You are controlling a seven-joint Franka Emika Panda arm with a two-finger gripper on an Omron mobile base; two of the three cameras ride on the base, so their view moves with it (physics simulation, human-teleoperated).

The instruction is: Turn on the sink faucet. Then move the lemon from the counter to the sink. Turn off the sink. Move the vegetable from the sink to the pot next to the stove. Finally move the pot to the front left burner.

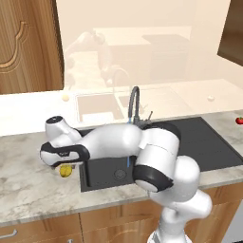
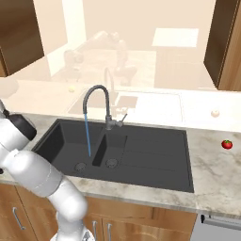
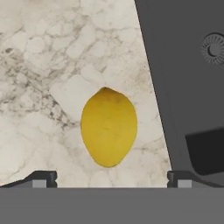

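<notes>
A yellow lemon (image 3: pixel 108 127) lies on the marbled counter (image 3: pixel 48 65) just left of the black sink (image 3: pixel 188 65). My gripper (image 3: pixel 110 179) hangs right above it, open, with one fingertip on each side and nothing between them. From the left base view, the hand (image 1: pixel 61 154) is stretched out to the left over the lemon (image 1: pixel 65 171). The dark gooseneck faucet (image 2: pixel 101 101) is running, and a thin blue stream (image 2: pixel 88 134) falls into the sink's left basin (image 2: pixel 70 146). The pot and the stove are out of view.
A small red tomato (image 2: pixel 227 144) sits on the counter far right of the sink, also seen as the tomato (image 1: pixel 239 120). Wooden cabinets (image 1: pixel 28 42) hang above the counter at the left. A ribbed drainboard (image 2: pixel 155 155) forms the sink's right part.
</notes>
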